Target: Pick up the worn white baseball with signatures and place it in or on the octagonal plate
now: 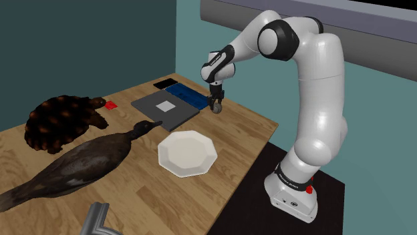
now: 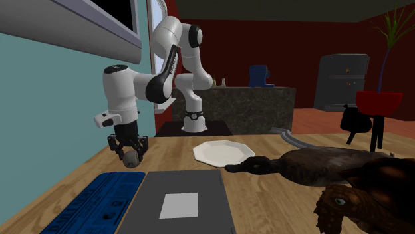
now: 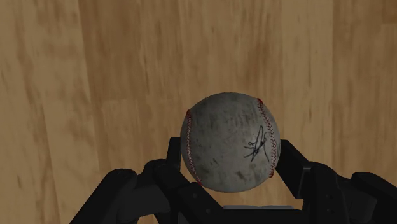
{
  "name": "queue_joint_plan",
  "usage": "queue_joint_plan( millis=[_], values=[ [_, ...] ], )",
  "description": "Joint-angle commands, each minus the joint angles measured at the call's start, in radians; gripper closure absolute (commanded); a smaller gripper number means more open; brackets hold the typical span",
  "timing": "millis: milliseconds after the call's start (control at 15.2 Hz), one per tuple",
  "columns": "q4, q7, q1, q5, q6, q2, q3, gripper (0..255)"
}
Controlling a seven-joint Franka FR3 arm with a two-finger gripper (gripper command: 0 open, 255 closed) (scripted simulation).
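the black two-finger end effector [image 1: 216, 103] hangs over the pale wooden worktop [image 1: 237, 137], near its far edge in the shoulder view. its fingers are closed part way onto the scuffed off-white baseball with red stitching and a dark scrawled signature [image 3: 230, 141], one finger pressed on either side. from where i stand the baseball [image 2: 131, 157] still rests on the wood, between the fingers. the task's white octagonal plate [image 1: 188, 153] lies flat and bare, well apart from it, toward the near side of the worktop.

what worries me is the grip. a round ball is pinched between two narrow fingers, and in the wrist view most of it bulges out past them, so a quick swing could roll it free. the long dark brown bird figure [image 1: 80, 163] has its beak just beside the plate's rim, so a low approach from that side might clip it. the flat dark grey slab with a white square [image 1: 165, 110] also lies close to the straight line across. the plate looks shallow, too. if the ball is let go from any height or off-centre, i'd expect it to bounce or roll over the rim and off along the worktop.
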Motion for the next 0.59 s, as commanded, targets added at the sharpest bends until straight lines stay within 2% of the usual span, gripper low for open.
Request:
queue_joint_plan(
  millis=[0, 528],
  values=[
    [-0.001, 0.000, 0.000, 0.000, 0.000, 0.000, 0.000, 255],
    [0.000, 0.002, 0.003, -0.005, -0.019, -0.019, -0.003, 255]
  ],
)
